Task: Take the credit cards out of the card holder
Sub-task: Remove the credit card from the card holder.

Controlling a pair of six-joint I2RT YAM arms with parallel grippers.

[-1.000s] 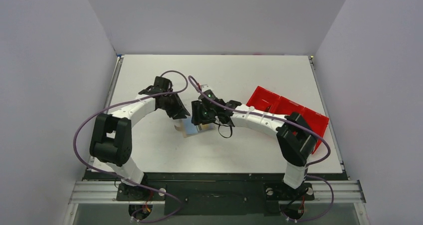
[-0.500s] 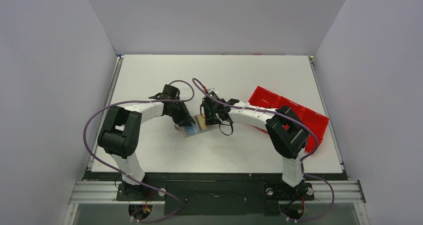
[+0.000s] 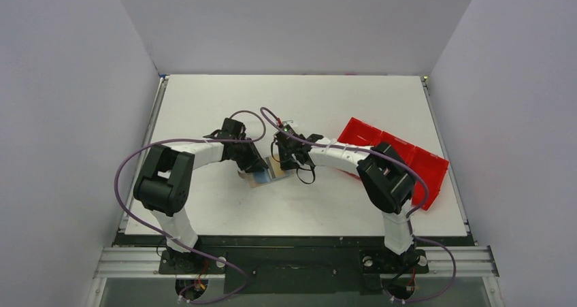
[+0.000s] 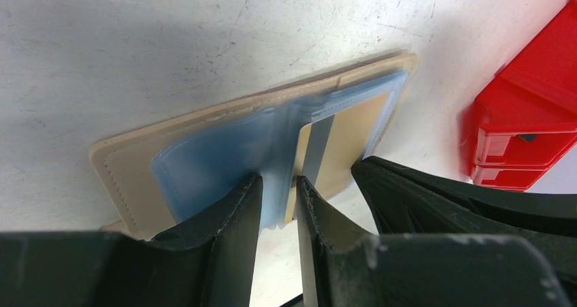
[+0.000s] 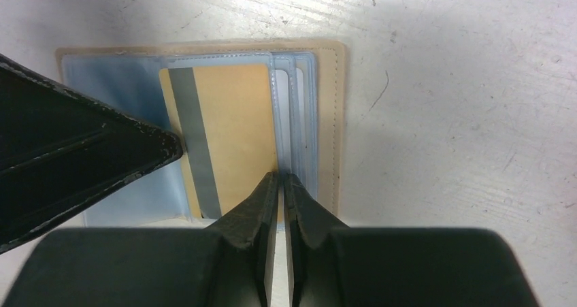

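Note:
The tan card holder lies open on the table between both grippers, its pale blue plastic sleeves fanned out. A tan credit card with a grey stripe sits in one sleeve. My left gripper is slightly open over a blue sleeve at the holder's near edge. My right gripper is pinched on a thin sleeve edge beside the card's right side. I cannot tell whether a card is in that pinch. From above, the left gripper and right gripper nearly touch.
A red compartment tray stands at the right, behind the right arm, also red tray in the left wrist view. Purple cables loop over both arms. White walls close in the table's back and sides.
Both grippers have come down onto the holder. The right gripper has closed from open to a thin pinch. The left gripper's opening is unchanged.

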